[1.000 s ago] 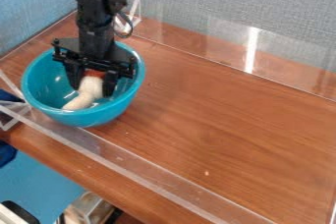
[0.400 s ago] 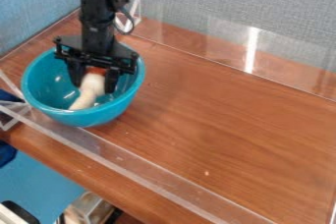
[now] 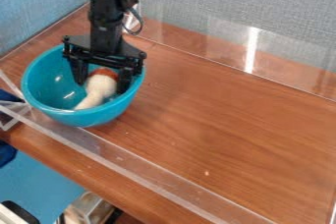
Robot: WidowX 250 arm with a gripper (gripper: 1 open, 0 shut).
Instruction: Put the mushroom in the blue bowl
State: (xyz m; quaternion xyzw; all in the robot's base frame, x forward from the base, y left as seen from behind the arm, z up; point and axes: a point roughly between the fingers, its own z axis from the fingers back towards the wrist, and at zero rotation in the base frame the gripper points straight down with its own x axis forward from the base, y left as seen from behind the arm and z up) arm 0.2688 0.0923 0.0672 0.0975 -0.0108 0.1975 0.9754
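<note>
- Camera view: the gripper (image 3: pixel 104 70) hangs from a black arm (image 3: pixel 109 7) and points almost straight down into the bowl (image 3: pixel 53 98), on the side of it away from the camera.
- Its jaws stand spread wide, one black finger toward the bowl's left, the other toward its right rim; they are released, clenching nothing.
- The mushroom (image 3: pixel 93 92) lies tilted inside the bowl, cream stem toward the camera, tan-orange cap up under the jaws.
- The cap sits between the two fingers; whether either finger touches it cannot be told, but neither presses in on it.
- The stem rests on the bowl's inner wall, near its middle.
- The bowl stands at the left end of the brown wooden tabletop (image 3: pixel 223 110), its right rim just under the right finger.
- A clear plastic wall (image 3: pixel 132 174) runs along the tabletop's near edge, another along the far edge, in front of a grey backdrop (image 3: pixel 250 2).
</note>
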